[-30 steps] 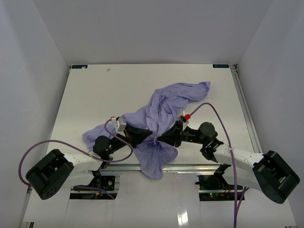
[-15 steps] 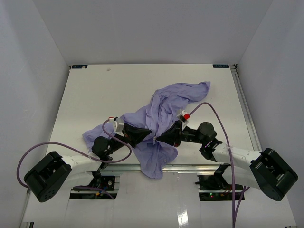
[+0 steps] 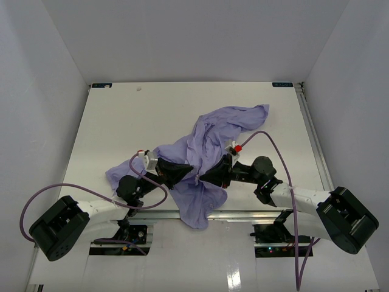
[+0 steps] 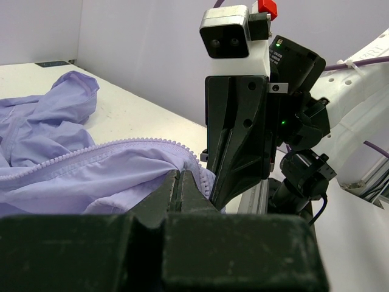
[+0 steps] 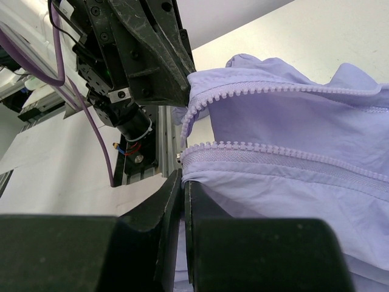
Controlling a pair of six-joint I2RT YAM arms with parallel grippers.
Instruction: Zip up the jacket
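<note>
Thin, floppy jacket (image 3: pixel 213 131), probably slippery; the zipper tape (image 5: pixel 273 155) ends are the spot to grab. Left fingers (image 4: pixel 193 194) and right fingers (image 5: pixel 203 207) each clench one, at its 6 o'clock.

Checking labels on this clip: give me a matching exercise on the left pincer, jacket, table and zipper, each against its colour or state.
A left pincer
B jacket
C table
D zipper

1 white
2 two rows, not joined
3 shut on the jacket
4 lavender, bunched up

Pairs: A-3, B-4, C-1, D-2
</note>
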